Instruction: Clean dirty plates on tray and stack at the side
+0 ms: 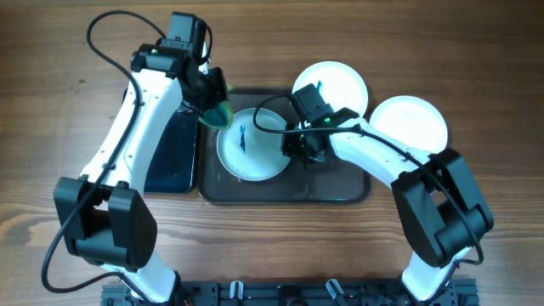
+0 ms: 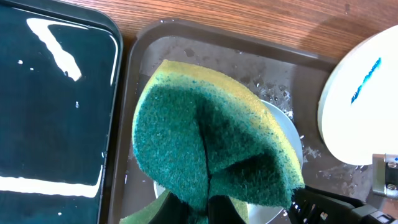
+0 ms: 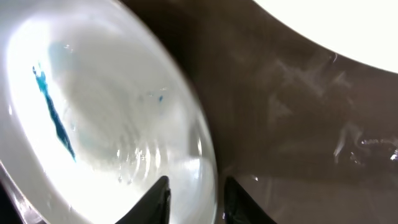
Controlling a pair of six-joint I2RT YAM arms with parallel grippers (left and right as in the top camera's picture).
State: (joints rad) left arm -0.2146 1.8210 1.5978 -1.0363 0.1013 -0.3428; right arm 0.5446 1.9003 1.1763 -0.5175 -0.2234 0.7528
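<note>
The dark tray (image 1: 285, 191) holds one white plate (image 1: 255, 157) with a blue streak. My right gripper (image 1: 302, 146) is partly open around this plate's right rim; in the right wrist view its fingers (image 3: 196, 199) straddle the rim of the wet plate (image 3: 106, 106). My left gripper (image 1: 208, 92) is shut on a green and yellow sponge (image 1: 217, 110), held just over the plate's back left edge; the sponge (image 2: 205, 137) hides most of the plate (image 2: 287, 140) only in the left wrist view. A second blue-marked plate (image 1: 331, 85) rests on the tray's back right edge. A plain white plate (image 1: 408, 123) lies on the table to the right.
A smaller glossy black tray (image 1: 174, 153) lies just left of the dark tray, under my left arm. Water drops sit on the dark tray's bottom (image 2: 186, 50). The wooden table (image 1: 68, 119) surrounds everything.
</note>
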